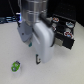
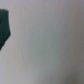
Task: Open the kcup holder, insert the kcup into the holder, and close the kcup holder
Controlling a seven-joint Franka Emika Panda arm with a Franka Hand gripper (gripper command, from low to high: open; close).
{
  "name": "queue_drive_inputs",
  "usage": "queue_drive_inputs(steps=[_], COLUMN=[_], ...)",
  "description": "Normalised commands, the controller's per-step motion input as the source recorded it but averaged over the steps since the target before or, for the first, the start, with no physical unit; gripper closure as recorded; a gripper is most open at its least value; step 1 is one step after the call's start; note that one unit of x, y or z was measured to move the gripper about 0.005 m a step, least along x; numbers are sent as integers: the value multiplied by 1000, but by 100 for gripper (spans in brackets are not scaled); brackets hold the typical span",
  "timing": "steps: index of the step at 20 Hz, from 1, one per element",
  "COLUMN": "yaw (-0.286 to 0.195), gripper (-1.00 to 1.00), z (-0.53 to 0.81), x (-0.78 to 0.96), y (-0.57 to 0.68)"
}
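The green kcup (image 1: 16, 65) lies on the white table near the front, at the exterior view's left. The black kcup holder (image 1: 68, 39) stands at the exterior view's right, with several pods showing in round slots on it (image 1: 62, 25); the arm hides part of it. My gripper (image 1: 37, 60) hangs below the white arm in the middle, low over the table, to the right of the kcup and apart from it. Its fingers are too small and blurred to tell open from shut. The wrist view shows blurred grey table and a dark shape (image 2: 4, 27) that I cannot identify.
The white table (image 1: 60, 70) spreads around the arm. Dark clutter (image 1: 7, 20) sits along the back edge at the exterior view's left.
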Motion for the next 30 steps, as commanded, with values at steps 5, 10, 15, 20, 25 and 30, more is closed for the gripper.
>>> queue_drive_inputs(steps=[5, 10, 15, 20, 25, 30], yaw=[-202, -187, -167, -150, -127, -133], gripper=[-100, -100, -100, -100, -100, -100], z=[9, -9, -107, -156, -167, -162], x=[220, 427, 370, 294, 193, 126], y=[-653, -424, -319, -260, -246, -294])
